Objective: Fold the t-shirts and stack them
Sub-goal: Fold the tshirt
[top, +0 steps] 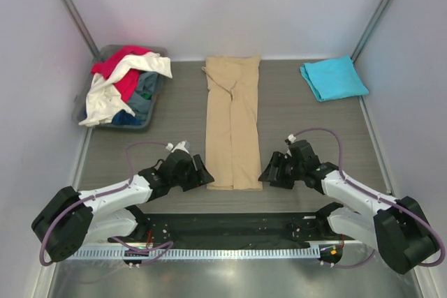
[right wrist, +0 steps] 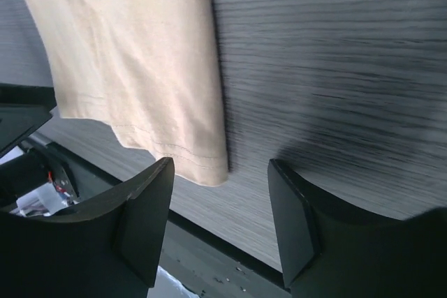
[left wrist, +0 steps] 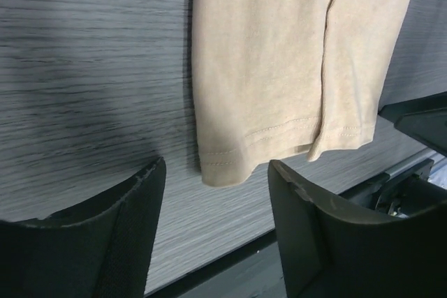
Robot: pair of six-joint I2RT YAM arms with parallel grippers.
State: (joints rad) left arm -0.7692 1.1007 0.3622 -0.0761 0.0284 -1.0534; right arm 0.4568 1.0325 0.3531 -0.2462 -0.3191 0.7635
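Findings: the tan t-shirt [top: 232,127] is lying flat at the centre of the desk [top: 300,123]. It is folded lengthwise into a narrow strip, with its hem end pointing toward the arm bases. The turquoise t-shirt [top: 334,78] is sitting folded at far right; other t-shirts [top: 122,78] are spilling from the grey bin [top: 136,125] at far left. The left tool [top: 201,174] and right tool [top: 268,174] are flanking the hem corners, jaws spread wide, holding nothing. They are possibly hovering just above the desk; contact is not discernible. Judgement: the crosswise fold is pending. Each tool should be pinching every layer at its corner, then both lifting together and carrying the hem evenly toward the collar
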